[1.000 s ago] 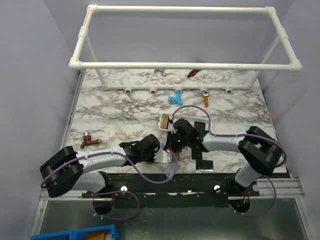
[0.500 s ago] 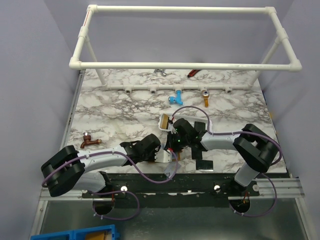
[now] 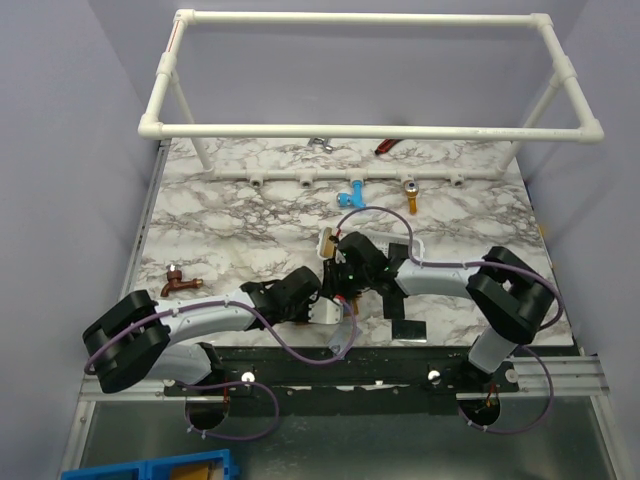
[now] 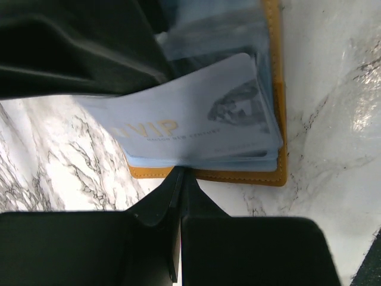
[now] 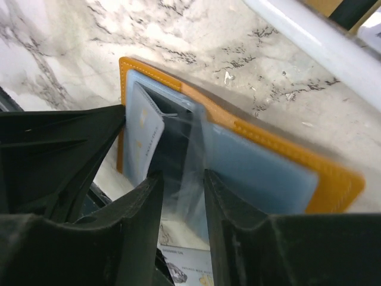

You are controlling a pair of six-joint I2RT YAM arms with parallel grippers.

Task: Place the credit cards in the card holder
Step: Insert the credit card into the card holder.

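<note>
Left wrist view shows me the glossy silvery VIP card (image 4: pixel 190 119) lying partway among the clear plastic sleeves of the stitched orange card holder (image 4: pixel 278 89), which is open on the marble table (image 4: pixel 333 119). The left gripper (image 4: pixel 178 179) is closed at its edge and the right gripper (image 5: pixel 180 182) is parted around a sleeve. I judge the flat black cards (image 3: pixel 408 329) are left to do.

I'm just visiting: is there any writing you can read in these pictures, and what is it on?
"VIP" in gold on the pale silvery-white card lying on the open orange leather-like folding wallet; anything before it is blurred.
Smaller line under it: too blurred to read.
Print on the pale card at the right wrist view's bottom edge: too small to read.
</note>
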